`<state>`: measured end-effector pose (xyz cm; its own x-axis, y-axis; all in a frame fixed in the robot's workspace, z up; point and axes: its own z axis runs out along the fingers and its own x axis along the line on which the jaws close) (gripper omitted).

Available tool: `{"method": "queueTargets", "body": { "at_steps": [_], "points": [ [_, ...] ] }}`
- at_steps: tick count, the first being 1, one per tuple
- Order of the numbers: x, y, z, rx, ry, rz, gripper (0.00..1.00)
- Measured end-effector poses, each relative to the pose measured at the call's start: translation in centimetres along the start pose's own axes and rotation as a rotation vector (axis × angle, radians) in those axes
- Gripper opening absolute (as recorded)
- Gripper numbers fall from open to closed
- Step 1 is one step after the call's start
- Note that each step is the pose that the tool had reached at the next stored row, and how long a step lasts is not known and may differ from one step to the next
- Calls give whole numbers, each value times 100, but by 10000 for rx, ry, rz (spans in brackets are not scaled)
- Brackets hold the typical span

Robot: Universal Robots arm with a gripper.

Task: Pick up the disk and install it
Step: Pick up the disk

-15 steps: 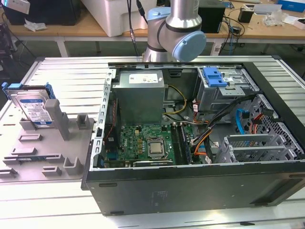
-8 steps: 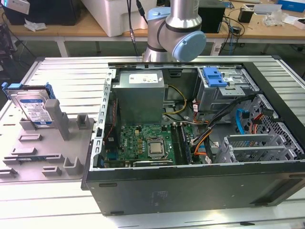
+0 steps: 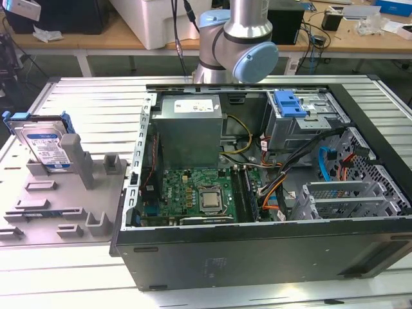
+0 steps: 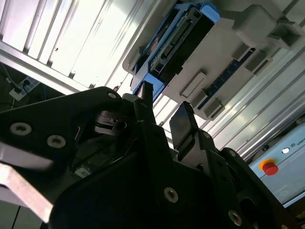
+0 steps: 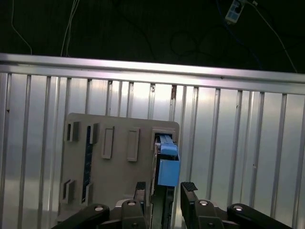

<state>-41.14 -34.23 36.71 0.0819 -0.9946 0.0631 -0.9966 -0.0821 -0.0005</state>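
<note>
The disk [image 3: 45, 145] stands on edge in a slot of a grey fixture plate [image 3: 61, 193] at the exterior view's left. It is silver with a white-and-blue label and a blue carrier rail. In the first wrist view I see the disk [image 5: 167, 164] edge-on, with my gripper [image 5: 164, 188] open above it and one black finger [image 5: 140, 189] to each side of its line. The fingers stand apart from it. In the second wrist view the open gripper [image 4: 163, 112] points toward the disk [image 4: 183, 36] on the fixture plate [image 4: 228, 52].
An open computer case [image 3: 257, 257] lies on the slatted metal table [image 3: 77, 96], with the motherboard [image 3: 193, 193], cables and a blue-handled grey drive cage [image 3: 293, 106] inside. The arm's joints [image 3: 238, 45] rise behind the case. Small grey holders [image 3: 112, 166] stand on the fixture plate.
</note>
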Motion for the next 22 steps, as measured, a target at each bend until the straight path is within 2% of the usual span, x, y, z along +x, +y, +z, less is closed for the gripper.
{"method": "queueTargets", "body": {
  "at_steps": [8,15,22],
  "points": [
    [-5,4,77,-4,-2,10,42],
    [-10,16,127,-38,-5,541,42],
    [-16,26,181,-41,-21,573,42]
  ]
}}
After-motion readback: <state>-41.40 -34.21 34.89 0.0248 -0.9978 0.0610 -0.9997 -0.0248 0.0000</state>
